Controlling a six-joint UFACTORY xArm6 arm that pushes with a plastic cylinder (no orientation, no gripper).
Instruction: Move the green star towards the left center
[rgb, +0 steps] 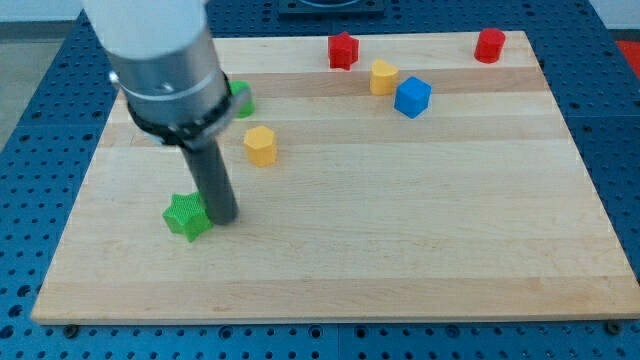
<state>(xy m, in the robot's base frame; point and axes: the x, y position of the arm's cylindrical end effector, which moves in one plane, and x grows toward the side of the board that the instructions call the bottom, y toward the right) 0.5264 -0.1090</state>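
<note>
The green star (185, 217) lies on the wooden board (400, 250) at the lower left of the view. My tip (224, 217) stands right against the star's right side, touching it. The dark rod rises from there to the arm's grey body at the view's top left.
A second green block (241, 99) is partly hidden behind the arm. A yellow block (260, 145) lies up and right of my tip. A red star (343, 50), a yellow block (382, 76), a blue cube (411, 96) and a red block (489, 45) lie near the top edge.
</note>
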